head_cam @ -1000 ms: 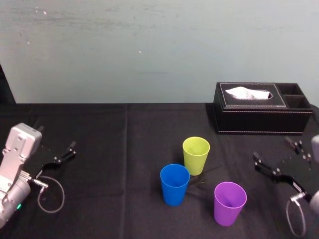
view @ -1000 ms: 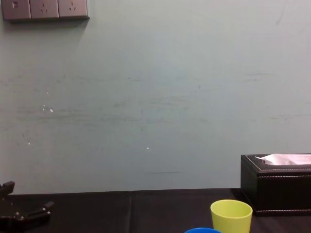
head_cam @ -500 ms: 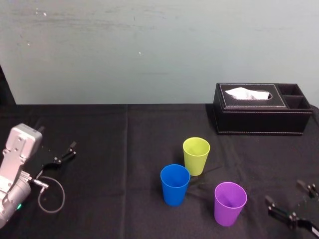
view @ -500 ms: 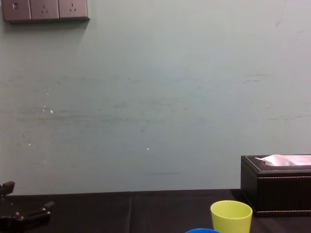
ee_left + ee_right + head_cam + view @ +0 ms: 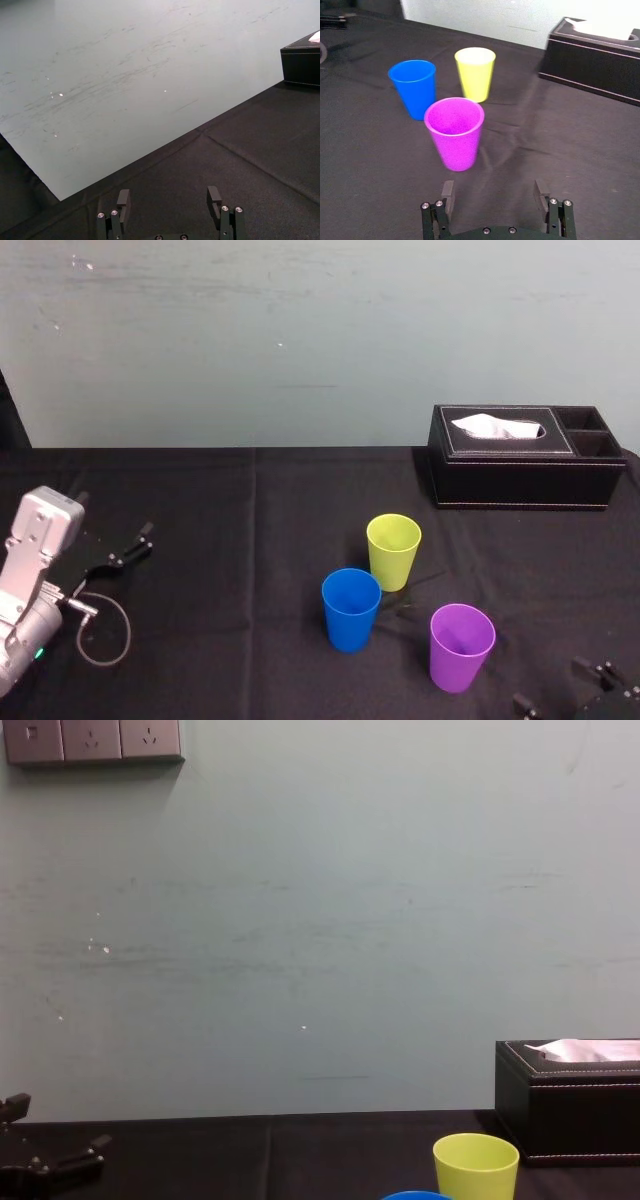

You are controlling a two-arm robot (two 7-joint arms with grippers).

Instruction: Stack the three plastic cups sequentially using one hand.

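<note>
Purple cup: upright, mouth up, empty. Nearest of three to right gripper, straight ahead of it, untouched.
Blue cup: upright, empty. Farther back and to robot's left of purple, apart from it.
Yellow-green cup: upright, empty, farthest back. Near blue, none nested.
Spacing judged to leave room for jaws around each wall.
Right gripper: low over black tablecloth at near right, jaws spread wide, nothing held. Apparently lined up on purple for first pick.
Left gripper: parked far left, jaws apart, empty. Presumably idle, one-hand job.
Black tissue box: back right, white tissue in slot, well clear of cups.
</note>
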